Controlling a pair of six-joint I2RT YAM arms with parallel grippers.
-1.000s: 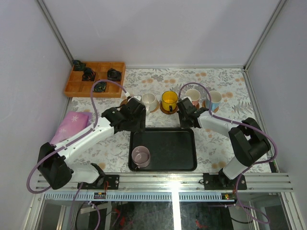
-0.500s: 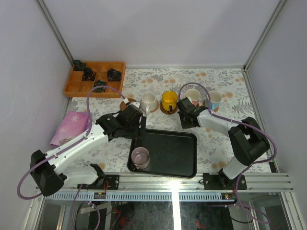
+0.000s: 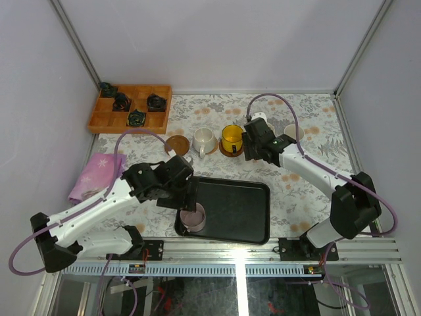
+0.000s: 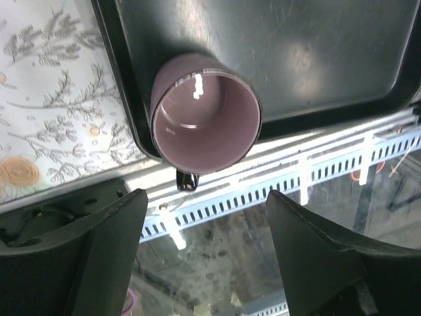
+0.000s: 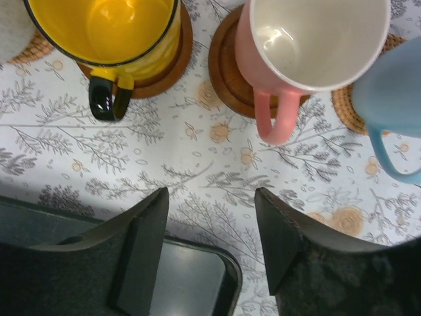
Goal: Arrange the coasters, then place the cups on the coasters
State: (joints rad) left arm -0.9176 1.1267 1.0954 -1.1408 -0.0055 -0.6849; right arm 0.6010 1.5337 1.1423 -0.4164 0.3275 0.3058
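A lilac cup (image 4: 204,122) stands in the near left corner of the black tray (image 4: 316,59), handle toward the front rail. My left gripper (image 4: 206,195) hangs open above it, apart from it. Behind the tray, the yellow cup (image 5: 108,26) sits on a coaster (image 5: 168,66), the pink-handled cup (image 5: 316,39) on another coaster (image 5: 223,66), and the blue-handled cup (image 5: 395,92) on a woven one (image 5: 348,105). My right gripper (image 5: 212,192) is open and empty, above the cloth near them. A cream cup (image 3: 204,139) stands left of the yellow one, beside an empty coaster (image 3: 176,145).
A wooden compartment box (image 3: 130,108) with dark objects sits at the back left. A pink cloth (image 3: 97,172) lies by the left wall. The slotted metal rail (image 3: 237,253) runs along the front edge. Walls close in the left, right and back.
My right gripper has opened and drawn back up. My left arm has swung from the cream cup toward the near edge, over the lilac cup.
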